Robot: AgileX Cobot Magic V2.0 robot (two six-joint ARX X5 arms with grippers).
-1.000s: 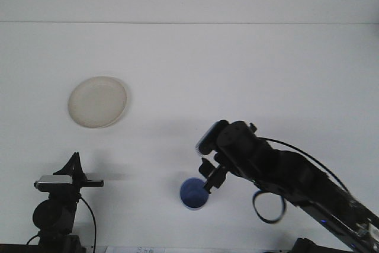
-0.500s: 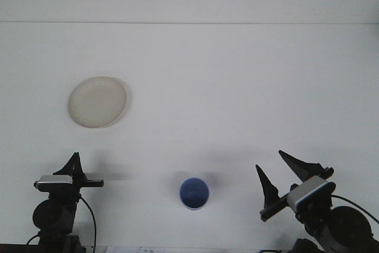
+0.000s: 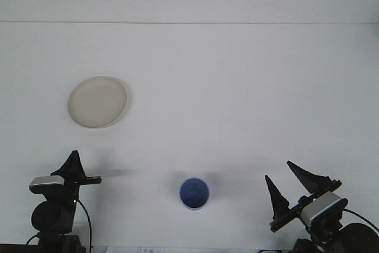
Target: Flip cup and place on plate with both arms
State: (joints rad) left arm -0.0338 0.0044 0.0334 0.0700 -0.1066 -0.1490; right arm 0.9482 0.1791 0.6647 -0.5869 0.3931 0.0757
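Observation:
A blue cup [image 3: 194,194] stands upright, mouth up, on the white table near the front edge, with nothing holding it. The cream plate [image 3: 98,101] lies flat at the left, well behind the cup, and is bare. My right gripper [image 3: 292,187] sits low at the front right, apart from the cup, open with two dark fingers spread and nothing between them. At the front left my left gripper [image 3: 73,166] is seen edge-on, away from both cup and plate.
The white table [image 3: 237,87] runs back to a pale wall. Cables hang under both wrists at the bottom corners.
The right arm has drawn back from over the cup to the front right corner, leaving the cup standing alone. The left gripper stayed almost where it was.

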